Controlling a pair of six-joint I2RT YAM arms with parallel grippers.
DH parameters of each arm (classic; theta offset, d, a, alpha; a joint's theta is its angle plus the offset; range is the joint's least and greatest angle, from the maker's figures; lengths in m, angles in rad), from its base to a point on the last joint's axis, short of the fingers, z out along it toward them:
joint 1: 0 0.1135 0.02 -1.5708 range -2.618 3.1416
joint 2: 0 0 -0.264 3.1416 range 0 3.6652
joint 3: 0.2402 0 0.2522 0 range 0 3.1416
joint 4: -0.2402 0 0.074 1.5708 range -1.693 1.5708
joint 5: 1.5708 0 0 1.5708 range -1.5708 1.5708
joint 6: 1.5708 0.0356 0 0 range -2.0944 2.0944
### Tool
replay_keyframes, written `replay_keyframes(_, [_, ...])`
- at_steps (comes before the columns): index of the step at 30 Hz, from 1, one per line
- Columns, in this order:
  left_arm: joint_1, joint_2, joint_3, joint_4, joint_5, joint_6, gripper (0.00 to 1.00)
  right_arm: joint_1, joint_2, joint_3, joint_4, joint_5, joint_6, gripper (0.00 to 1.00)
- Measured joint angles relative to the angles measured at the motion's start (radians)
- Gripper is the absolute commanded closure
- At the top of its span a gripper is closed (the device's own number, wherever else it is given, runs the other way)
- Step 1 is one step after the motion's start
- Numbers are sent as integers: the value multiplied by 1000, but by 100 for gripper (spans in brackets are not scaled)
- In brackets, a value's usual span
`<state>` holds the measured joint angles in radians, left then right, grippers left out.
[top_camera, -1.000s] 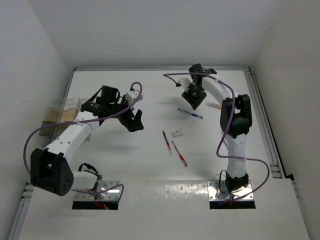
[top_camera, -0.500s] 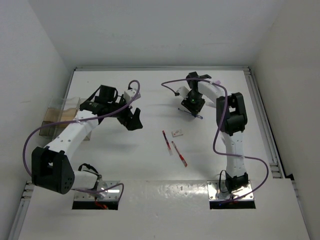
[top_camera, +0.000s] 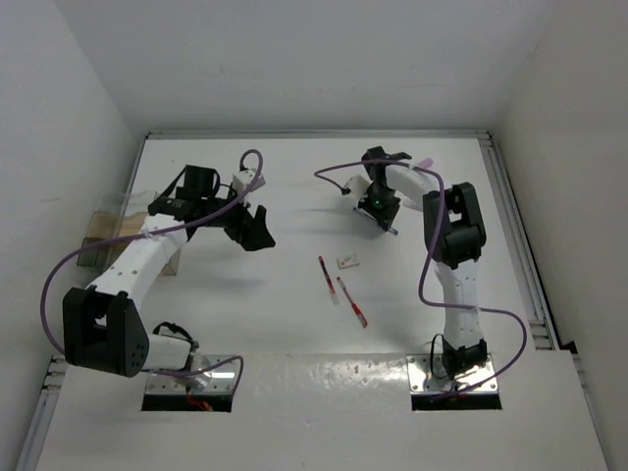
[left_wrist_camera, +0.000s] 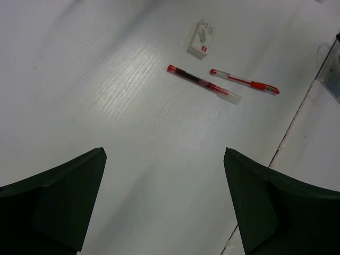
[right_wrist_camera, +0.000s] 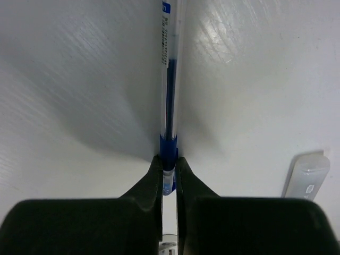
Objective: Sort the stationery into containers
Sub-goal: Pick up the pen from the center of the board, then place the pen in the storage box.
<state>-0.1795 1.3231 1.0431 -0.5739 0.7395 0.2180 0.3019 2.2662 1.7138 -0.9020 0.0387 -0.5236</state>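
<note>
My right gripper (right_wrist_camera: pixel 169 162) is shut on the capped end of a blue pen (right_wrist_camera: pixel 169 79) that lies on the white table. In the top view it (top_camera: pixel 381 214) stands at the far middle, with the pen's tip (top_camera: pixel 392 232) just showing. My left gripper (left_wrist_camera: pixel 164 154) is open and empty, hovering over bare table (top_camera: pixel 253 228). Two red pens (left_wrist_camera: pixel 202 83) (left_wrist_camera: pixel 244 82) and a whitish eraser (left_wrist_camera: pixel 202 38) lie ahead of it, at the table's middle (top_camera: pixel 327 280) (top_camera: pixel 352 302) (top_camera: pixel 346 261). The clear, tan-tinted containers (top_camera: pixel 103 231) sit at the left edge.
A pale translucent pen end (right_wrist_camera: pixel 305 178) lies just right of my right fingers. White walls close in the table on the left, right and far sides. A raised strip (top_camera: pixel 324 368) with both arm bases runs along the near edge.
My right gripper has dropped onto the blue pen and shut on it. My left gripper has shifted a little back and to the left, still open.
</note>
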Motion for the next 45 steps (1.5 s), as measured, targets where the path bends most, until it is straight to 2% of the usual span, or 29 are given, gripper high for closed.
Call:
replay_keyframes(5, [77,24,9,-1,76,-14,0,1,-24,-25,-16,-11,21,100])
replay_keyframes(8, [132,24,10,51,137,-77,0,-10,-46,21,-117,-97,69,100])
replay_keyframes(10, [155,23,0,145,201,-176,0,-14,-80,88,-177,-175,114,100])
replay_keyframes(14, [149,20,-102,471,309,-476,1,-11,-235,188,-211,-377,230,100])
replay_keyframes(16, [127,22,-138,547,332,-573,2,10,-314,206,-212,-467,281,100])
replay_keyframes(18, [103,20,-150,608,338,-640,3,56,-381,207,-214,-548,324,100])
replay_keyframes(20, [82,8,-154,678,333,-702,8,124,-415,204,-216,-618,360,100])
replay_keyframes(21, [74,-3,-159,710,326,-728,11,159,-421,200,-216,-652,378,100])
replay_keyframes(25, [43,-57,-198,897,301,-880,12,274,-412,177,-206,-743,467,100])
replay_keyframes(29, [8,-66,-254,1085,274,-1045,16,278,-406,177,-164,-787,568,100])
replay_keyframes(37, [-17,-21,-315,1329,203,-1290,27,277,-406,177,-62,-811,715,100])
replay_keyframes(40, [-22,0,-315,1398,182,-1361,34,291,-406,164,-26,-817,760,100])
replay_keyframes(43, [-25,15,-315,1452,169,-1424,55,303,-406,153,-3,-817,806,100])
replay_keyframes(44, [-25,18,-315,1463,167,-1437,74,304,-406,153,7,-817,818,100])
replay_keyframes(45, [-24,19,-314,1462,166,-1450,83,304,-406,153,19,-817,831,100])
